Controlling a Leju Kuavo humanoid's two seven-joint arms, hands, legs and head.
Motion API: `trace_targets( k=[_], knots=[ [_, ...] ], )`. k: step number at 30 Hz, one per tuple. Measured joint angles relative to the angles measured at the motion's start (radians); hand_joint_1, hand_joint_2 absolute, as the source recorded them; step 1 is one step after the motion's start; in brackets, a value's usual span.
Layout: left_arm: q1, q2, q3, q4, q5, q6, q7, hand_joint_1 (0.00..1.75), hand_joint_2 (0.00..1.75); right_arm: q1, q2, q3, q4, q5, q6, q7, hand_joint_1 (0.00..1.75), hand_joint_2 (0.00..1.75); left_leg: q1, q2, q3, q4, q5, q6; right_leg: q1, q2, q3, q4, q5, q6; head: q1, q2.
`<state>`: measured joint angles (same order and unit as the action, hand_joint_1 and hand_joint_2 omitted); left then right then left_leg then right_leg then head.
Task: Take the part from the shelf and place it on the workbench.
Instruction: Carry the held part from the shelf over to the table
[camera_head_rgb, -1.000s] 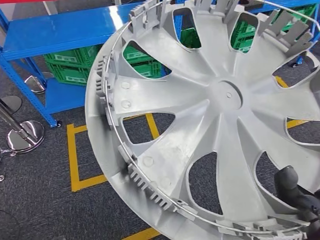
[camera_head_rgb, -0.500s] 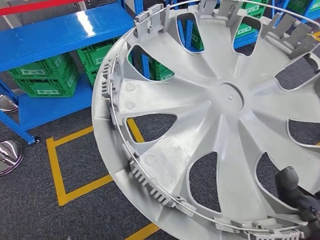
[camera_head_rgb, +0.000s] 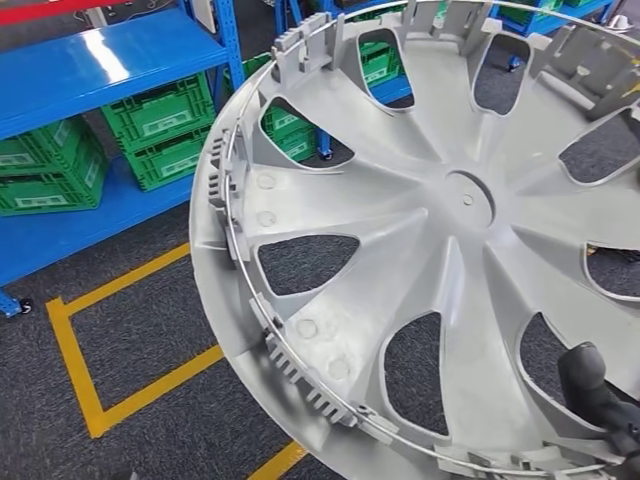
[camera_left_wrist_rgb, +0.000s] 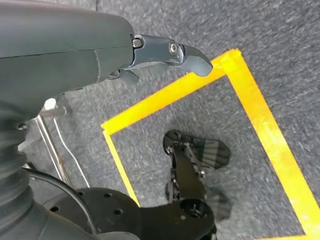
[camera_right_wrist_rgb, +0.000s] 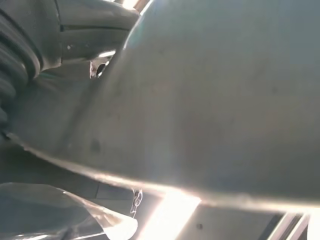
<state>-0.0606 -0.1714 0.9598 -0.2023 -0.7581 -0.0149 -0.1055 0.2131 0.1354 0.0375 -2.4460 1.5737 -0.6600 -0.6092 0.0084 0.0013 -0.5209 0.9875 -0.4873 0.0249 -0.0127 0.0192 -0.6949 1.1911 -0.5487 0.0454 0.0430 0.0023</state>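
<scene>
The large grey plastic spoked wheel cover (camera_head_rgb: 445, 240) fills the head view's centre and right, gripped at its lower-right rim by the right hand (camera_head_rgb: 596, 395). The left hand (camera_left_wrist_rgb: 166, 52) seemingly holds nothing, fingers extended.

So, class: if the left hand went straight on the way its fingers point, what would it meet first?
Probably the carpet near the yellow tape; the left hand holds nothing, and depth is unclear.

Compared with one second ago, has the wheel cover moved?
Yes. The wheel cover, held by the right hand, has swung right, away from the yellow floor tape; the camera turned with it.
</scene>
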Motion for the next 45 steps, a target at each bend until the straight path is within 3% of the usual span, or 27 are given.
trace_targets(
  k=[2, 3, 5, 7, 9, 12, 21, 26, 34, 38, 41, 45],
  knots=[
    [0.002, 0.0, 0.0, 0.0, 0.0, 0.001, 0.0, 0.0, 1.75, 0.002, 0.0, -0.002, 0.0, 0.0, 0.0, -0.003, 1.75, 1.75, -0.003, 0.021, -0.003, 0.001, 0.0, 0.0, 0.0, -0.013, -0.033, 0.091, -0.032, 0.003, 0.0, 0.0],
    [0.001, 0.0, 0.0, 0.0, -0.001, 0.003, 0.002, 0.0, 1.75, 0.003, 0.0, -0.003, 0.0, 0.0, 0.0, -0.005, 1.75, 1.75, -0.003, 0.029, -0.003, 0.001, 0.0, 0.0, 0.0, -0.015, -0.021, 0.081, -0.02, 0.003, 0.0, 0.0],
    [-0.003, -0.001, 0.0, 0.0, -0.002, 0.019, 0.009, 0.0, 1.75, 0.005, 0.0, -0.005, -0.001, 0.0, 0.0, -0.006, 1.75, 1.75, -0.004, 0.038, -0.002, 0.003, -0.001, -0.001, 0.0, -0.022, 0.054, -0.038, 0.034, -0.001, 0.0, 0.0],
    [-0.006, -0.002, 0.0, 0.0, -0.002, 0.049, 0.019, 0.0, 1.75, 0.005, 0.0, -0.007, -0.002, 0.0, 0.0, -0.008, 1.75, 1.75, -0.009, 0.042, -0.004, 0.007, -0.002, -0.008, 0.003, -0.031, 0.127, -0.158, 0.062, -0.01, 0.0, 0.0],
    [-0.006, -0.003, 0.001, 0.0, 0.007, 0.073, 0.026, 0.0, 1.75, 0.006, 0.0, -0.009, -0.004, 0.0, 0.0, -0.009, 1.75, 1.75, -0.013, 0.042, -0.009, 0.014, -0.004, -0.012, 0.005, -0.034, 0.146, -0.19, 0.061, -0.016, -0.001, 0.0],
    [-0.01, -0.002, 0.026, 0.0, 0.063, 0.095, 0.048, 0.0, 1.75, 0.012, 0.0, -0.013, -0.008, 0.001, 0.0, -0.01, 1.75, 1.75, -0.013, 0.041, -0.029, 0.051, -0.017, 0.0, 0.005, -0.032, 0.125, -0.155, 0.051, -0.02, -0.001, 0.0],
    [-0.015, -0.003, 0.115, 0.0, 0.135, 0.109, 0.096, 0.0, 1.75, 0.016, 0.0, -0.015, -0.01, 0.003, 0.0, -0.002, 1.75, 1.75, -0.013, 0.041, -0.181, 0.325, -0.137, -0.024, 0.007, -0.034, -0.031, 0.129, -0.074, -0.031, -0.001, 0.0],
    [-0.015, -0.001, 0.138, 0.0, 0.147, 0.098, 0.102, 0.0, 1.75, 0.017, 0.0, -0.014, -0.01, 0.003, 0.0, 0.006, 1.75, 1.75, -0.013, 0.041, -0.241, 0.431, -0.179, -0.026, 0.008, -0.034, -0.091, 0.232, -0.116, -0.03, -0.001, 0.0],
    [-0.016, 0.011, 0.143, -0.001, 0.125, 0.087, 0.093, 0.0, 1.75, 0.017, 0.0, -0.015, -0.013, 0.003, 0.0, 0.011, 1.75, 1.75, -0.013, 0.041, -0.262, 0.492, -0.218, -0.021, 0.007, -0.034, -0.122, 0.291, -0.147, -0.028, -0.001, 0.0],
    [-0.016, 0.014, 0.143, -0.002, 0.115, 0.087, 0.086, 0.0, 1.75, 0.017, 0.0, -0.017, -0.017, 0.003, 0.0, 0.011, 1.75, 1.75, -0.013, 0.041, -0.268, 0.522, -0.244, -0.023, 0.007, -0.034, -0.132, 0.32, -0.163, -0.028, -0.001, 0.0],
    [-0.016, 0.016, 0.142, -0.003, 0.101, 0.079, 0.07, 0.0, 1.75, 0.017, 0.0, -0.021, -0.027, 0.004, 0.0, 0.006, 1.75, 1.75, -0.013, 0.041, -0.275, 0.538, -0.247, -0.02, 0.007, -0.034, -0.139, 0.338, -0.17, -0.03, -0.001, 0.0],
    [-0.016, 0.017, 0.139, -0.003, 0.08, 0.068, 0.059, 0.0, 1.75, 0.018, 0.0, -0.024, -0.04, 0.008, 0.0, -0.006, 1.75, 1.75, -0.014, 0.042, -0.28, 0.538, -0.231, -0.028, 0.007, -0.034, -0.132, 0.338, -0.168, -0.033, -0.001, 0.0]
  ],
)
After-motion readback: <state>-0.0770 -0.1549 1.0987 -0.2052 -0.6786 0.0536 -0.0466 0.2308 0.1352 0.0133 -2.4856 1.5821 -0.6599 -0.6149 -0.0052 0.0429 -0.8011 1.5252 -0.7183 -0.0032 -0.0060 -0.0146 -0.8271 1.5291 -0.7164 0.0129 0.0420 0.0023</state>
